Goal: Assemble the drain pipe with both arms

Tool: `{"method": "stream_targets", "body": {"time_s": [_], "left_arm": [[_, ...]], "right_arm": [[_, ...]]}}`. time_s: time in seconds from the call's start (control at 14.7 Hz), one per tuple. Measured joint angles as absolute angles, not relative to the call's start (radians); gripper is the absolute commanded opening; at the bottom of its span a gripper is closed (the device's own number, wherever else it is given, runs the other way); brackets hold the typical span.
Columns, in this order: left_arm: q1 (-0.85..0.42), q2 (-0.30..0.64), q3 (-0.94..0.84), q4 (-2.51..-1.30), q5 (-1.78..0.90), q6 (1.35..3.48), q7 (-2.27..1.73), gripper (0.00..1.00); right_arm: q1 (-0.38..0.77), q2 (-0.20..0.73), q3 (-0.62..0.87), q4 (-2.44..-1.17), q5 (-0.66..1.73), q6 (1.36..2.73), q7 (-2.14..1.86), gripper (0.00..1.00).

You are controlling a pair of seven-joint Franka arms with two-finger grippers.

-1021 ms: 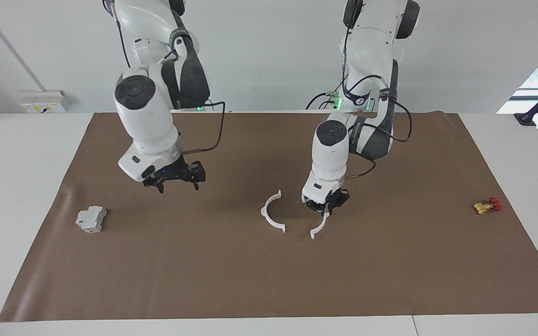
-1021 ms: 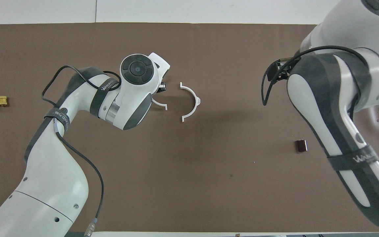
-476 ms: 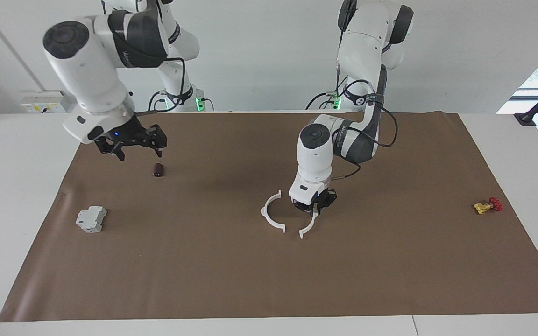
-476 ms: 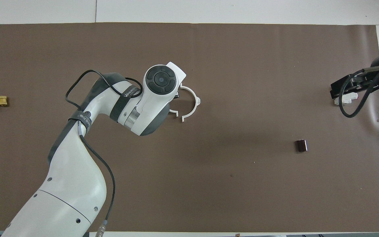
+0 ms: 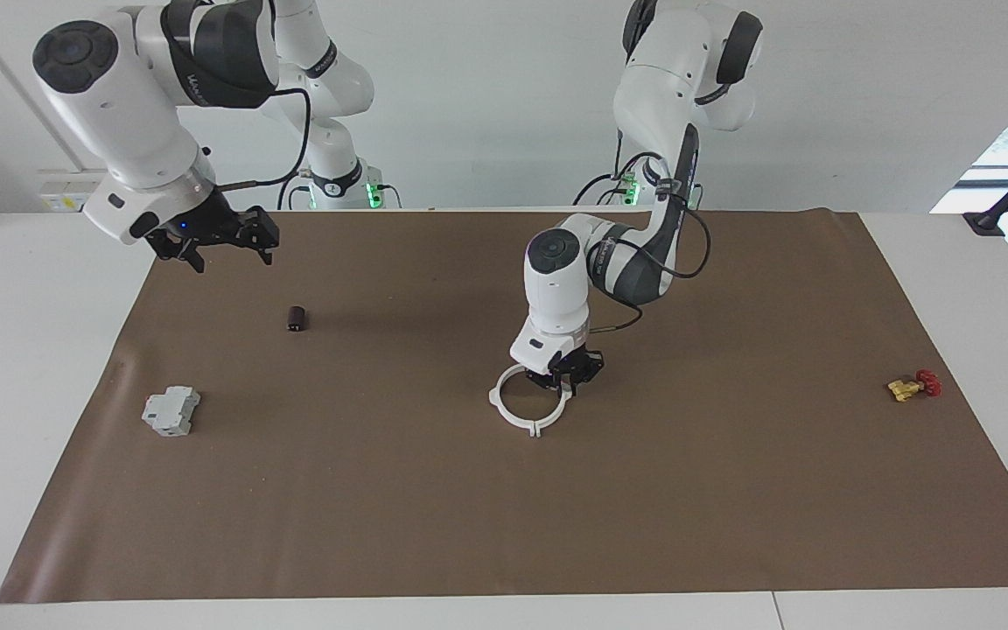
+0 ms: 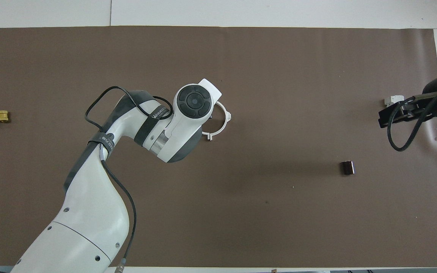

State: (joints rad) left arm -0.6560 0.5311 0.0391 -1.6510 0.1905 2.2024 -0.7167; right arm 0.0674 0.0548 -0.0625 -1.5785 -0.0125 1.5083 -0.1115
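At the robots' end of the brown mat [image 5: 731,490], toward the right arm's side, we see a small dark cylinder [image 5: 296,318] lying on its own, at about 4 o'clock from the mat's middle in the overhead view. Above the mat's edge at that same end, the right gripper [image 5: 226,256] hangs in the air with its fingers spread wide and nothing between them; this arm is moving.

Around the middle of the mat lies the drain pipe [image 5: 508,417]. Its two white half arcs meet as one closed ring flat on the mat, with paired tabs touching at the point farthest from the robots. The left gripper [image 5: 563,385] is down at the ring's rim, at about 9 o'clock of the ring in the overhead view. Its fingers are drawn narrow and pinch the thin arc on that side, one inside the ring and one outside. From overhead, the arm's wrist covers that half, and only the other arc [image 6: 224,124] shows.

A red-and-yellow valve [image 5: 911,385] sits at the left arm's end, at 9 o'clock in the overhead view. Farther from the robots at the right arm's end we find a grey box [image 5: 170,411].
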Motion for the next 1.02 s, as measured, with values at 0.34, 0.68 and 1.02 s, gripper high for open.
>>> {"method": "stream_targets", "body": {"time_s": [0.34,0.68,1.02], "left_arm": [[-0.656,0.527,0.040,-1.659,0.191,2.211,-0.716,0.00],[-0.656,0.523,0.040,-1.668,0.193,2.224,-0.714,0.00],[-0.658,0.511,0.041,-1.691,0.198,2.248,-0.711,0.00]], "right_arm": [[0.036,-0.018,-0.066,-1.580,-0.012,1.482,-0.107,1.00],[0.036,-0.023,-0.046,-1.596,-0.012,1.483,-0.107,1.00],[0.038,-0.023,-0.043,-1.597,-0.012,1.489,-0.107,1.00]]}}
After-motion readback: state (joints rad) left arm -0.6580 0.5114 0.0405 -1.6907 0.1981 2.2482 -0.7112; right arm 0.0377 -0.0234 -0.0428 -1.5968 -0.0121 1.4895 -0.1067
